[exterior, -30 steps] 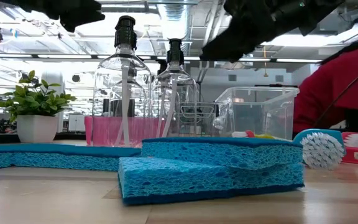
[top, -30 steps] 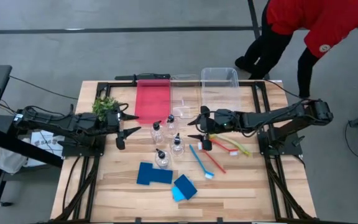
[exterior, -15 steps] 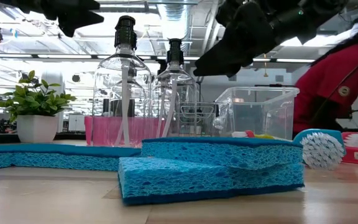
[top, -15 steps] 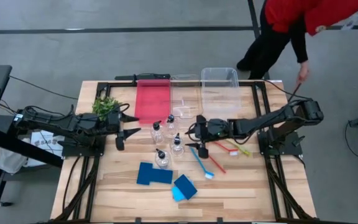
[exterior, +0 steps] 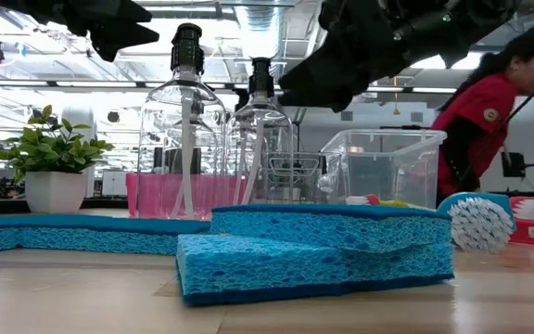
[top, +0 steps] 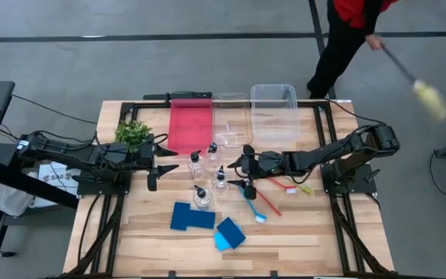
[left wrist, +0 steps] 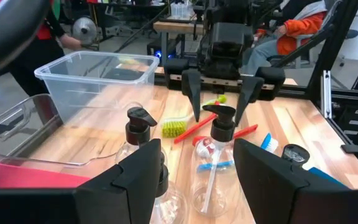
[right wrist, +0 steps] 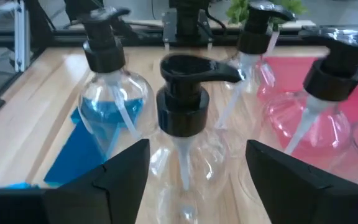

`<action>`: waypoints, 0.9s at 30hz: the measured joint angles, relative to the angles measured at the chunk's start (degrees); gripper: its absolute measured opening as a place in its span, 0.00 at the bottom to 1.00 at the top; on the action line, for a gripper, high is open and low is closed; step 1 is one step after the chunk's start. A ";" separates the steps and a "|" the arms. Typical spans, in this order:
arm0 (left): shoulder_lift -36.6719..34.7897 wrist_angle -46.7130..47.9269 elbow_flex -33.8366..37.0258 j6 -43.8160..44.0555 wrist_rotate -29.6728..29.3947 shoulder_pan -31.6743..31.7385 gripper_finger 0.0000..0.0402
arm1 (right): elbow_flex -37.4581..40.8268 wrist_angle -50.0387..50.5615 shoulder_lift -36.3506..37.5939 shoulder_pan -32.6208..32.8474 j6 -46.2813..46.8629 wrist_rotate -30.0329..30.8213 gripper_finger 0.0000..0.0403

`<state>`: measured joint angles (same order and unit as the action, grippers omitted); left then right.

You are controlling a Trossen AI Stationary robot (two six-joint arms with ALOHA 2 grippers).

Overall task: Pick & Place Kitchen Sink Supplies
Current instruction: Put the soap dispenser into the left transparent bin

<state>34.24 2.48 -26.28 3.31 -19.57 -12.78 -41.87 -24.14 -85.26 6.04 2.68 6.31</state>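
Observation:
Several clear pump bottles stand upright mid-table: (top: 194, 163), (top: 211, 154), (top: 221, 182), (top: 200, 198). My right gripper (top: 238, 176) is open, level, just right of the third bottle; in its wrist view its fingers stand either side of that bottle's black pump top (right wrist: 190, 93) without touching. My left gripper (top: 162, 167) is open, left of the bottles (left wrist: 215, 155), beside the plant (top: 132, 132). Several dark blue sponges (top: 191, 217) and a light blue sponge (top: 229, 232) lie near the front, one dark blue sponge resting on the light blue one. Blue (top: 251, 201), red (top: 269, 199) and yellow-green (top: 303, 186) brushes lie under my right arm.
A red bin (top: 190, 125) and two clear bins (top: 274, 105), (top: 231, 116) sit along the far edge. A person in red (top: 347, 31) stands beyond the table's far right corner. Bare wood lies at the near left and near right.
My right gripper has moved toward the table's left and slightly nearer, from over the brushes to beside the bottles, staying open. The person behind the table has straightened up and stepped away.

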 joint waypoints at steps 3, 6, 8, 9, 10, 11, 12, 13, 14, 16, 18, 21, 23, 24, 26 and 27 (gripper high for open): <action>0.00 -0.32 0.00 0.02 0.00 0.00 0.51 | -0.47 -0.11 -1.60 0.04 -0.02 0.00 0.71; 0.00 -0.37 0.00 0.00 -0.02 0.00 0.51 | -0.95 -1.12 -2.67 0.32 -0.09 0.04 0.74; 0.00 -0.37 0.00 0.00 -0.02 0.00 0.51 | -1.77 -1.94 -3.56 0.33 -0.37 0.03 0.75; 0.00 -0.38 0.00 0.00 -0.03 0.00 0.51 | -1.98 -1.75 -4.00 0.31 -0.69 0.13 0.75; 0.00 -0.42 0.00 0.00 -0.04 0.00 0.51 | -2.41 -1.68 -4.56 0.34 -1.07 0.52 0.75; 0.00 -0.39 0.00 0.00 -0.04 0.00 0.51 | -2.79 -1.54 -5.07 0.37 -1.25 1.03 0.75; 0.00 -0.40 0.00 0.00 -0.04 0.00 0.51 | -3.17 -1.55 -5.51 0.35 -1.52 1.40 0.75; 0.00 -0.48 0.00 0.00 -0.06 0.00 0.51 | -3.71 -1.74 -5.98 0.32 -1.75 1.55 0.75; 0.00 -0.47 0.00 0.00 -0.04 0.00 0.51 | -3.95 -1.72 -6.09 0.29 -2.16 1.56 0.75; 0.00 -0.51 0.00 0.00 -0.06 0.00 0.51 | -4.31 -1.74 -6.34 0.15 -2.74 1.58 0.75; 0.00 -0.52 0.00 0.00 -0.07 0.00 0.51 | -4.67 -1.79 -6.62 0.16 -3.07 1.75 0.75; 0.00 -0.57 0.00 0.00 -0.06 0.00 0.51 | -4.63 -2.52 -6.29 0.22 -3.24 1.73 0.75; 0.00 -0.61 0.00 0.00 -0.07 0.00 0.51 | -4.65 -2.71 -6.26 0.22 -3.26 1.73 0.75; 0.00 -0.61 0.00 0.00 -0.05 0.00 0.51 | -4.63 -2.84 -6.29 0.22 -3.26 1.70 0.75; 0.00 -0.61 0.00 0.00 -0.07 0.00 0.51 | -4.62 -4.16 -6.29 0.22 -3.28 1.50 0.75; 0.00 -0.59 0.00 0.00 -0.07 0.00 0.51 | -4.63 -4.64 -6.29 0.21 -3.30 1.46 0.75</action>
<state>34.24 1.89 -26.28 3.31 -19.64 -12.78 -46.50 -28.78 -91.55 6.26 -0.63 7.77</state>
